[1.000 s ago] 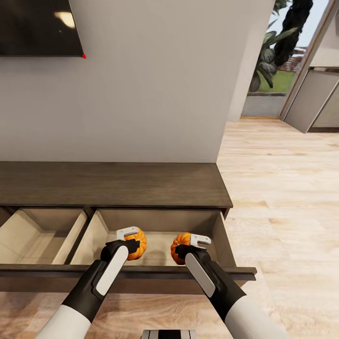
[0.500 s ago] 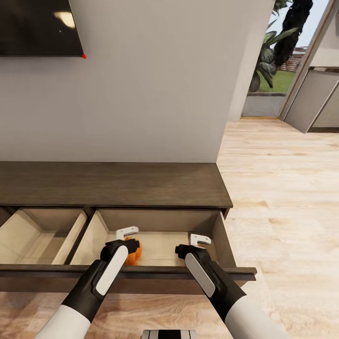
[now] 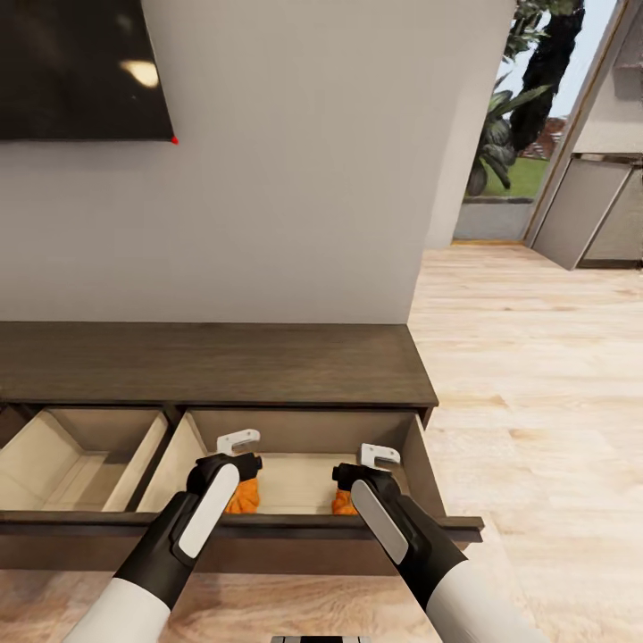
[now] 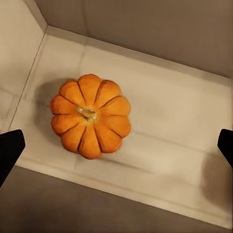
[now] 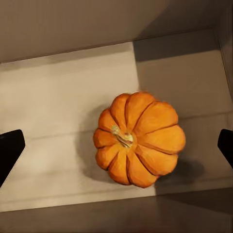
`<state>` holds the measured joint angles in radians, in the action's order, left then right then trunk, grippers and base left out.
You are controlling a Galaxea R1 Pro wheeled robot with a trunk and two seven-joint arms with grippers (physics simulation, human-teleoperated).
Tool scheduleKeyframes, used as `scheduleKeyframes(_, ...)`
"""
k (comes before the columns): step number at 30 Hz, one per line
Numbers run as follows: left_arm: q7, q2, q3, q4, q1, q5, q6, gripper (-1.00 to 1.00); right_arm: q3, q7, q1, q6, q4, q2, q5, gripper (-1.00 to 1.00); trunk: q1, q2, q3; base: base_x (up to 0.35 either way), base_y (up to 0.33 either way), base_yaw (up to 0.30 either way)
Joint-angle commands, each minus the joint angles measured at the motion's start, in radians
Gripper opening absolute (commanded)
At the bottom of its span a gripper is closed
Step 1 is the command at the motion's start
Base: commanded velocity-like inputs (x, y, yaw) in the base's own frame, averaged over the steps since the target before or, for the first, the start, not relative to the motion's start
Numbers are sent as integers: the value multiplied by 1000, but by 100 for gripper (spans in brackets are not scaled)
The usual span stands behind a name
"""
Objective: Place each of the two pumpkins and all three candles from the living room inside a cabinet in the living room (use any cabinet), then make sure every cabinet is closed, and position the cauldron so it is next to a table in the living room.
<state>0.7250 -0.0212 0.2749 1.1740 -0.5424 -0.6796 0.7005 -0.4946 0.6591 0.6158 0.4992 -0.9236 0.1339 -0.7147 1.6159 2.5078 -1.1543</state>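
Note:
The long dark-brown cabinet (image 3: 214, 362) stands against the wall with its right drawer (image 3: 427, 469) pulled out. Two orange ribbed pumpkins lie on that drawer's pale floor. One pumpkin (image 3: 241, 496) (image 4: 91, 115) sits below my left gripper (image 3: 240, 453) (image 4: 116, 148). The other pumpkin (image 3: 342, 504) (image 5: 138, 138) sits below my right gripper (image 3: 363, 464) (image 5: 117, 148). Both grippers hover above the drawer, open, with their fingertips (image 4: 9, 150) (image 5: 9, 151) wide apart and clear of the pumpkins. The drawer's front rail and my arms hide part of each pumpkin in the head view.
A second drawer (image 3: 76, 455) to the left also stands open and holds nothing. A dark TV (image 3: 80, 67) hangs on the wall above. Light plank floor (image 3: 536, 384) stretches to the right toward a glass garden door (image 3: 513, 134) and grey units (image 3: 594, 210).
Both grippers opened and let the pumpkins go; they dropped from the fingers to the drawer floor. The head camera has shifted, so the whole picture sits lower.

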Motion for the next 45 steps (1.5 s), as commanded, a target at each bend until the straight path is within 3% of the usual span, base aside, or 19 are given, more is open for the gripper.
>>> scheduleKeyframes(1,10,1,-1,1,-1,-11,2,100,-2,8,1,2,-1,0,-7,100,-1,0,3,0,0,0)
scheduleKeyframes(12,6,2,-5,1,-1,-14,9,100,-2,8,1,11,-3,0,-6,100,-6,-2,46,-50,0,0)
scheduleKeyframes(17,5,4,-6,2,-1,-15,50,100,-2,8,1,12,-4,0,-6,100,-8,-4,65,-3,0,0)
scheduleKeyframes(21,2,11,-40,1,-1,-15,63,100,-1,5,1,12,-12,-1,-7,100,-10,-5,80,0,0,0)
scheduleKeyframes(23,-1,17,-75,-3,0,-15,66,100,-1,4,1,12,-16,-1,-7,100,-10,-5,88,0,0,0)
scheduleKeyframes(26,-7,46,-107,-9,2,-19,70,100,-1,3,1,13,-19,0,-9,100,-12,-6,100,0,0,0)
scheduleKeyframes(32,-10,99,-117,-4,2,-20,80,100,-2,3,1,14,-20,1,-10,100,-15,-7,123,-107,0,0)
scheduleKeyframes(35,-10,104,-118,-2,2,-20,92,100,-3,1,1,15,-20,1,-11,100,-16,-8,135,-180,0,0)
scheduleKeyframes(45,-10,99,-117,24,2,-21,126,100,-4,-7,1,15,-22,1,-21,100,-54,-78,166,-16,0,0)
